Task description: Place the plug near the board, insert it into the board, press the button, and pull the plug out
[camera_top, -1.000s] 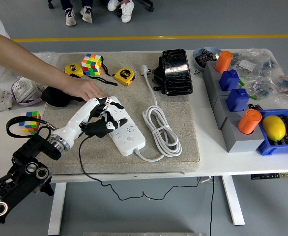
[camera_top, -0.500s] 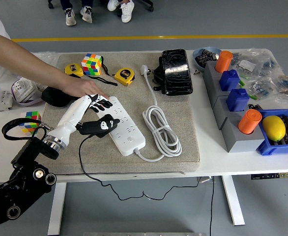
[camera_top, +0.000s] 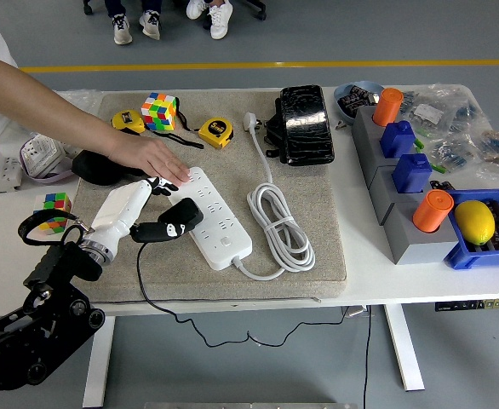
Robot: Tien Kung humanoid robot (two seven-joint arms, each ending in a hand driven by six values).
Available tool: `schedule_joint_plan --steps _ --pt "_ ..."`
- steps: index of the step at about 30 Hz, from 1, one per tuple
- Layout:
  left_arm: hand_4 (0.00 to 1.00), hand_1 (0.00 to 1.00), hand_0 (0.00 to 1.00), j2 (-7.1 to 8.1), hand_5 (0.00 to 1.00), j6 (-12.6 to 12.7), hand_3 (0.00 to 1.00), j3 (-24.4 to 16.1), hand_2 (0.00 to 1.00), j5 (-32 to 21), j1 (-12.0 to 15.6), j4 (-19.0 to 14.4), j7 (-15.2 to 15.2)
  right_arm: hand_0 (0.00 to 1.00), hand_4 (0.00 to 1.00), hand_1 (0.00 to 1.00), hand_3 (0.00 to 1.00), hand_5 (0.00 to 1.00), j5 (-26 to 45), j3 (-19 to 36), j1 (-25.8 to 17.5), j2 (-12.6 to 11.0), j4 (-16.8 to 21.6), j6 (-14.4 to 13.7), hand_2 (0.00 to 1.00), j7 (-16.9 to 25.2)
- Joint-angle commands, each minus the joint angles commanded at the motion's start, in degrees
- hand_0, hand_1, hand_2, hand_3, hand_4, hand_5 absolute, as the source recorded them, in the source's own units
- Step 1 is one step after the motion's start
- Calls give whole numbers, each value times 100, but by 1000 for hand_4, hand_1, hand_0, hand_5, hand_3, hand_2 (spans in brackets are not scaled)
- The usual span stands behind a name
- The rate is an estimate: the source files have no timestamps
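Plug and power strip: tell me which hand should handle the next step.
Left. The left hand is already beside the black plug, which sits on the white power strip. A person's hand steadies the strip's far end. No right arm is in view.

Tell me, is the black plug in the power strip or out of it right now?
Cannot tell for sure. The black plug sits against the white power strip at its left edge, tilted, but its prongs are hidden.
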Motion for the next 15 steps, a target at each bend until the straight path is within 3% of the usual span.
schedule_joint_plan --steps 1,2,7,8,13,14,15 --pt "998 611 486 -12 416 -45 681 0 607 7 -6 22 68 478 847 578 508 348 -22 23 -5 2 4 -1 528 0" --pt "998 514 384 -19 237 -75 573 -1 522 14 -9 34 107 478 847 577 508 348 -32 35 -8 2 7 -2 529 0" --pt "998 514 384 -45 237 -55 573 27 522 9 -27 70 102 478 847 577 508 348 -56 65 -14 4 11 -6 529 3" --pt "980 411 305 -50 153 -17 532 44 492 12 -36 75 75 478 847 578 508 348 -62 80 -13 8 13 -6 529 5" --pt "980 411 305 -80 153 70 532 101 492 38 -70 138 2 478 847 578 508 348 -69 111 -11 13 13 -9 529 9" --pt "859 384 280 -82 38 75 537 107 465 31 -73 146 2 478 846 578 508 349 -76 122 -11 13 15 -9 529 10" --pt "859 384 280 -85 38 88 537 112 465 27 -75 149 -10 478 846 578 508 349 -80 128 -11 12 16 -11 529 13"
